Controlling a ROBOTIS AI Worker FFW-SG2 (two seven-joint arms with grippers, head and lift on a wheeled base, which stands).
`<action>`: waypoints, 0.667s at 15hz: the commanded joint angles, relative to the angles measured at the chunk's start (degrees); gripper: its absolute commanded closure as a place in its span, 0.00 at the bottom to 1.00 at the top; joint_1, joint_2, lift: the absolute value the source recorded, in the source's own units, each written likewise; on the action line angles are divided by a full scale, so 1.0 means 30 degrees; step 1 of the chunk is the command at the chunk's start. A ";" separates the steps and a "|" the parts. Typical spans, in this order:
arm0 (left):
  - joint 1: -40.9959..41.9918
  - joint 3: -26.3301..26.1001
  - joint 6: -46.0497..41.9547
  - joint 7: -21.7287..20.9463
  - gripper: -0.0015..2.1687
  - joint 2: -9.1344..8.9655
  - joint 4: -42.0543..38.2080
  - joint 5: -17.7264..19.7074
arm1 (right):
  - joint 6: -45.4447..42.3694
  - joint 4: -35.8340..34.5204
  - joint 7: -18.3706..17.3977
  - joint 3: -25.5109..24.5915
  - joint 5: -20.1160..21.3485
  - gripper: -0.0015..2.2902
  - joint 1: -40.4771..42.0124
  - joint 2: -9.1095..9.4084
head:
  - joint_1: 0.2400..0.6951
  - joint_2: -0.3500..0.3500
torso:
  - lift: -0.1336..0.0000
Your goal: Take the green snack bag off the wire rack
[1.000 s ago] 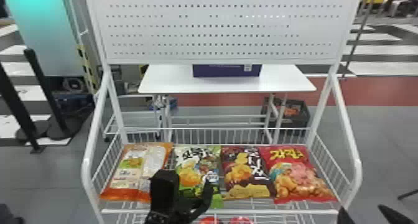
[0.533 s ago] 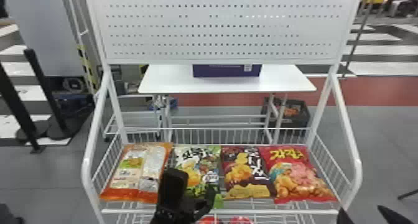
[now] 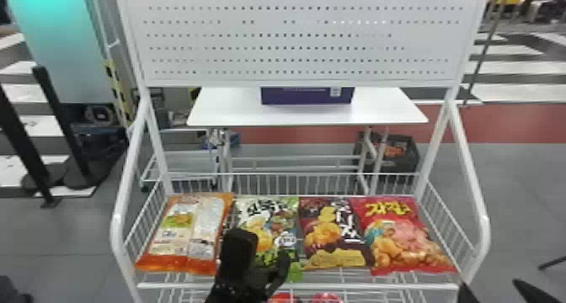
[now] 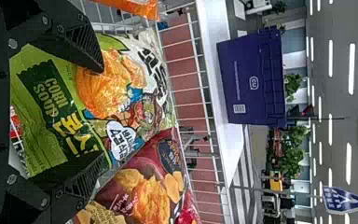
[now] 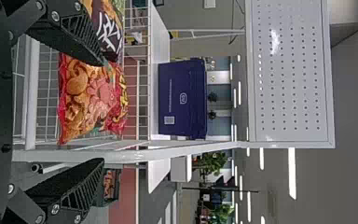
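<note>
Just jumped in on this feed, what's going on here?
The robot's left hand is at the green snack bag, its open fingers spread over the bag's lower part. The bag lies on the wire rack, between an orange bag and a dark red one. The right hand is open and empty by the rack's right side.

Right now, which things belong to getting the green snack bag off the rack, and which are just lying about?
Job:
green snack bag
wire rack
left claw, open at the bag

Just lying about:
orange bag
brown bag
red bag
purple box
</note>
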 commanded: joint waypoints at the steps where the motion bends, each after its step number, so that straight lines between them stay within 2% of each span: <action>1: -0.0088 -0.0001 0.0205 -0.0007 0.25 -0.0009 0.0006 0.0021 | -0.0012 -0.0061 0.0002 -0.0028 -0.0003 0.07 0.0036 0.0000 | 0.57 0.50 | 1.00; 2: -0.0118 0.0057 0.0556 -0.0007 0.34 -0.0009 0.0006 0.0050 | -0.0012 -0.0061 -0.0027 -0.0057 -0.0003 0.07 0.0036 0.0000 | 0.57 0.50 | 1.00; 5: -0.0147 0.0087 0.0556 -0.0212 0.35 -0.0009 0.0035 -0.0008 | -0.0012 -0.0061 -0.0027 -0.0057 -0.0003 0.07 0.0036 0.0029 | 0.57 0.50 | 1.00; 6: -0.0147 0.0116 0.0556 -0.0095 0.54 -0.0009 0.0035 -0.0008 | -0.0012 -0.0061 -0.0027 -0.0028 -0.0032 0.07 0.0007 0.0029 | 0.57 0.50 | 1.00; 7: -0.0147 0.0145 0.0556 0.0022 0.63 -0.0009 0.0035 0.0050 | -0.0012 -0.0061 0.0002 -0.0028 -0.0032 0.07 0.0007 0.0029 | 0.57 0.50 | 1.00; 9: -0.0118 0.0174 0.0615 0.0081 0.70 -0.0009 0.0035 0.0079 | -0.0012 -0.0002 -0.0027 -0.0028 -0.0032 0.07 -0.0051 0.0058 | 0.57 0.50 | 1.00; 10: -0.0118 0.0145 0.0615 0.0345 0.83 0.0020 0.0006 0.0079 | -0.0012 -0.0002 -0.0027 0.0001 -0.0032 0.07 -0.0081 0.0058 | 0.57 0.50 | 1.00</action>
